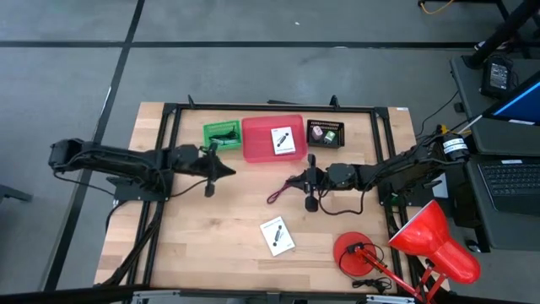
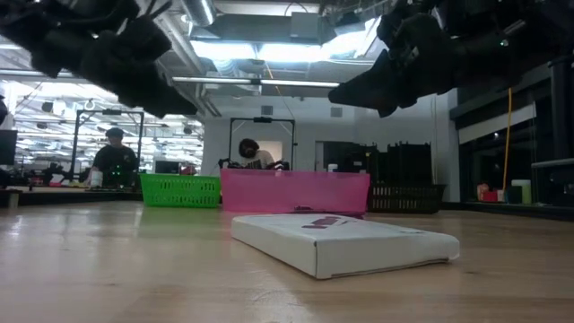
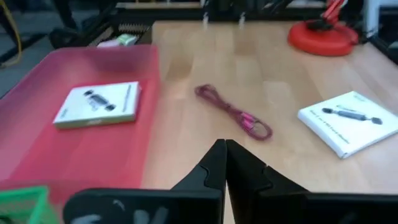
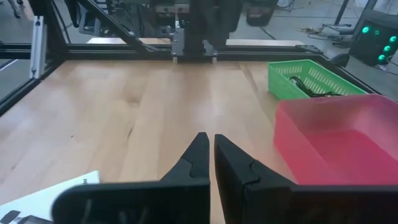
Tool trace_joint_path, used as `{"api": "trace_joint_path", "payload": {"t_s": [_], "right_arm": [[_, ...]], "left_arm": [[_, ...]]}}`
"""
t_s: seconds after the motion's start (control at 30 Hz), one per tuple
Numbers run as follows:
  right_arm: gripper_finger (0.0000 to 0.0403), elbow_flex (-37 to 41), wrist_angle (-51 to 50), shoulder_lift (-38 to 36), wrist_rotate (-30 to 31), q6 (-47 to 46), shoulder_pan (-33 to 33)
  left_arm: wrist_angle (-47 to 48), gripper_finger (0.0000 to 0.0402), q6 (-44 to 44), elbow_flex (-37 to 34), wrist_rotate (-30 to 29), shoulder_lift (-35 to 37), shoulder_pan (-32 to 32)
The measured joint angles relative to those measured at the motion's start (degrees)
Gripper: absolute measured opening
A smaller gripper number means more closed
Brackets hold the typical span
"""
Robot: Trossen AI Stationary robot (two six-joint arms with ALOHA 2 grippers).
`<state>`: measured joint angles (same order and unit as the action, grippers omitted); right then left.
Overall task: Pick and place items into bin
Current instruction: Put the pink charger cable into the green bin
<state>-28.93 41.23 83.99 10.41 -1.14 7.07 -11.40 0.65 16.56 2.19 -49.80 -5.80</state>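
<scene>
While one white card [image 1: 283, 141] already lies in the pink bin [image 1: 257, 148], I still have the second white card [image 1: 277, 236] flat on the bare wood near the front, and a thin red cord [image 3: 233, 114] loose on the table between the two arms. I judge the card light and stiff but low-lying, so I would pinch it across one edge; the cord looks limp and will likely trail (best taken at a bunched loop).

My left gripper [image 1: 226, 170] hangs near the bin's front corner, its fingers pressed together on nothing. My right gripper [image 1: 294, 180] hovers over the table's middle, near the cord's end, likewise closed and empty.

The table [image 1: 228, 245] is pale wood, smooth. A green basket [image 1: 221, 133] and a dark basket [image 1: 326, 133] flank the bin, and a red lamp [image 1: 434, 241] stands at the front right corner. Beyond is a bright workshop with two people at benches.
</scene>
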Motion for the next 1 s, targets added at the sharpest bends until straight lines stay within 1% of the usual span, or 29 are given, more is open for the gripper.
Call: {"api": "trace_joint_path", "payload": {"t_s": [0.1,0.2,0.37,0.6,0.67,0.73,0.87,1.0], "right_arm": [[0.0007,0.0,0.0,0.0,-0.1,0.1,0.0],[0.0007,0.0,0.0,0.0,0.0,0.1,0.0],[0.0007,0.0,0.1,0.0,0.0,0.0,0.0],[0.0007,0.0,1.1,0.0,0.0,0.1,0.0],[0.0007,0.0,1.1,0.0,0.0,0.1,0.0],[0.0007,0.0,1.2,0.0,0.0,0.1,0.0],[0.0007,0.0,1.2,0.0,0.1,0.1,0.0],[0.0007,0.0,1.2,0.0,0.1,0.1,0.0]], "left_arm": [[-8.2,0.0003,-1.6,-4.0,-0.1,0.0,2.1],[-13.3,0.0001,-2.4,-6.7,-0.2,-0.1,4.0],[-14.5,0.0003,-3.0,-8.6,-1.7,-0.1,6.3],[-15.3,0.0001,-4.1,-8.6,-3.5,-0.3,7.5],[-15.6,0.0002,-7.1,-8.3,-6.4,-0.5,7.9],[-15.6,0.0002,-7.9,-7.5,-8.7,-1.3,8.7],[-15.4,0.0001,-7.6,-5.2,-9.2,-5.4,10.3],[-15.4,0.0003,-7.5,-1.4,-11.0,-12.1,11.4]]}}
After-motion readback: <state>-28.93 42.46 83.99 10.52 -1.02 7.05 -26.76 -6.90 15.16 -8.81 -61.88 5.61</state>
